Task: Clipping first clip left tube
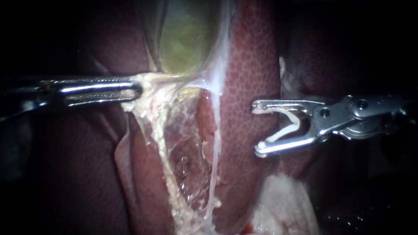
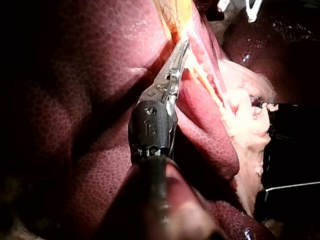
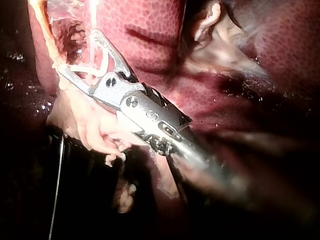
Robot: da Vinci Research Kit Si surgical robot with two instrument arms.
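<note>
In from the right edge at mid height, the right instrument (image 1: 257,127). Jaws spread wide, each one touching a bent white clip (image 1: 291,124) held between them. Clip ends pointing left, over the red dotted liver (image 1: 252,65), apart from both tubes. In from the left edge, a bit higher, the left instrument (image 1: 138,89). Jaws pressed together, pinching pale tissue (image 1: 150,82) just under the green gallbladder (image 1: 185,39) at the top middle. Down from that pale tissue, the left tube (image 1: 161,152), a lumpy yellowish string running to the bottom middle of the frame. Right of it, past a wet red hollow, the right tube (image 1: 216,152), a thin pale string also going down. Both tubes between the two instruments. Left tube well apart from the clip, with the right tube and a strip of liver in between. White fat (image 1: 283,204) at the lower right, below the right jaws.
</note>
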